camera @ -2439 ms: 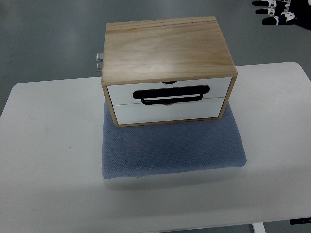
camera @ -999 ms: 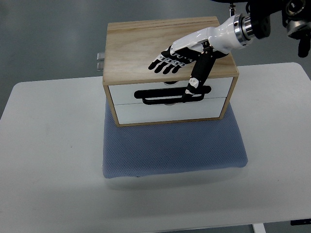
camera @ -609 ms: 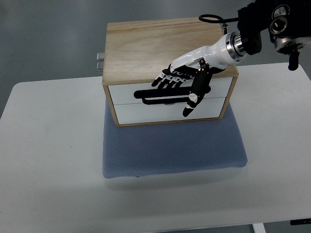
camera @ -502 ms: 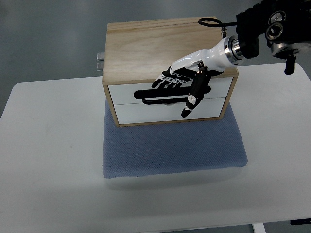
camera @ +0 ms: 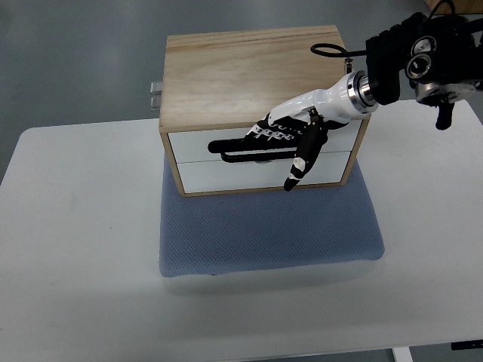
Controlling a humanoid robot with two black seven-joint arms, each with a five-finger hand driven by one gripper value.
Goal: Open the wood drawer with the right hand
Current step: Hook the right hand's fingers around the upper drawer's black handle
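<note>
Wood drawer box (camera: 256, 72) sitting on blue mat (camera: 268, 230) at far-centre of white surface (camera: 75, 249), white drawer fronts facing near side, both flush and closed. Black handle (camera: 234, 148) running left-right across the seam area between upper and lower fronts; unclear from this view which front carries it, likely the upper drawer (camera: 192, 141). Right robot hand (camera: 290, 136) in from far right, palm down over right half of handle, fingers (camera: 264, 133) laid along the bar and partly extended, thumb (camera: 299, 164) hanging down over lower drawer front (camera: 226, 172). Nothing gripped yet as far as visible: fingers look loosely spread, not curled under the bar, though contact with the bar can't be confirmed from above. Left arm out of view. For the step: get fingertips behind or under the bar before pulling, curl firmly, keep thumb off the lower front to avoid dragging on it. Pull straight toward near side, level, no sideways component; grip sits right of handle centre, so expect drawer to rack and bind, better shifted left toward the middle. Box probably light and mat soft, nothing bracing it, so likely risk is whole box sliding near instead of drawer opening. Slow steady pull, watch for gap at upper front edge versus box body moving on mat.
</note>
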